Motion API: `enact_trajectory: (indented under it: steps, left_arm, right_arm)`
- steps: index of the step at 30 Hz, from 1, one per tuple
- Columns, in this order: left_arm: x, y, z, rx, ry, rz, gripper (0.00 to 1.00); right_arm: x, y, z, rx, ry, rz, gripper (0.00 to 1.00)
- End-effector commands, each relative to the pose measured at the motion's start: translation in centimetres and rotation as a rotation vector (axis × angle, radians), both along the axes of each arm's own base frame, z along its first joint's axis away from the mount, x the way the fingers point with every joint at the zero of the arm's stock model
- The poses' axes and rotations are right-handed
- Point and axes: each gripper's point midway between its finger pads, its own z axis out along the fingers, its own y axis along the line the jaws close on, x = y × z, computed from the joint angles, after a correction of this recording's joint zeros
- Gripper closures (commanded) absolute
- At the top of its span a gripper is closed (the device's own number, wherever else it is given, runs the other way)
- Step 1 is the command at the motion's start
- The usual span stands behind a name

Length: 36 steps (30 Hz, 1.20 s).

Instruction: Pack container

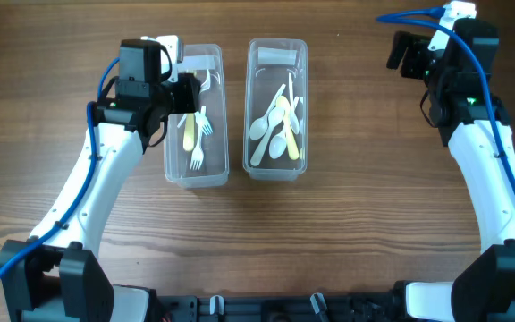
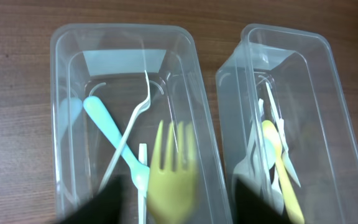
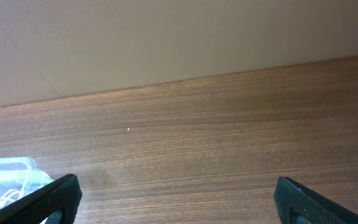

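Note:
Two clear plastic containers stand side by side. The left container [image 1: 195, 179] [image 2: 123, 30] holds forks: a white fork [image 2: 132, 124], a light blue utensil [image 2: 107, 127] and a yellow fork [image 2: 173, 168] [image 1: 189, 132], which is blurred and lies between my left fingers. My left gripper [image 1: 186, 94] [image 2: 176, 208] hovers over this container with its fingers wide apart, not touching the fork. The right container [image 1: 275, 174] [image 2: 284, 34] holds white and yellow spoons [image 1: 275, 125] [image 2: 278, 155]. My right gripper [image 1: 402, 54] [image 3: 176, 199] is open and empty, off to the far right.
Bare wooden table surrounds both containers. A corner of the right container [image 3: 5, 177] shows at the lower left of the right wrist view. A wall rises behind the table's far edge [image 3: 179, 81].

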Motion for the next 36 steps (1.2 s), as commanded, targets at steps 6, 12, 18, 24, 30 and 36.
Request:
enact_trajectory:
  steps: [6, 12, 18, 24, 30, 36]
  left_arm:
    - [2.7, 3.0, 4.2, 0.006, -0.178, 0.113, 0.0]
    - [3.5, 14.9, 10.1, 0.073, -0.38, 0.414, 0.0]
    - [1.5, 22.8, 9.6, 0.107, -0.345, 0.588, 0.0]
    - [0.8, 24.3, 9.3, 0.114, -0.327, 0.625, 0.0]
    - [0.5, 24.2, 8.7, 0.113, -0.301, 0.624, 0.0]
    - [0.0, 24.1, 7.9, 0.113, -0.261, 0.624, 0.0]
  right_arm:
    - [0.0, -0.4, 0.6, -0.014, -0.014, -0.013, 0.0]
    - [0.0, -0.4, 0.6, -0.014, -0.014, -0.013, 0.0]
    - [0.0, -0.4, 0.6, -0.014, -0.014, -0.013, 0.0]
    - [0.0, -0.4, 0.6, -0.014, -0.014, -0.013, 0.0]
    - [0.0, -0.4, 0.6, -0.014, -0.014, -0.013, 0.0]
    - [0.0, -0.4, 0.6, -0.014, -0.014, -0.013, 0.0]
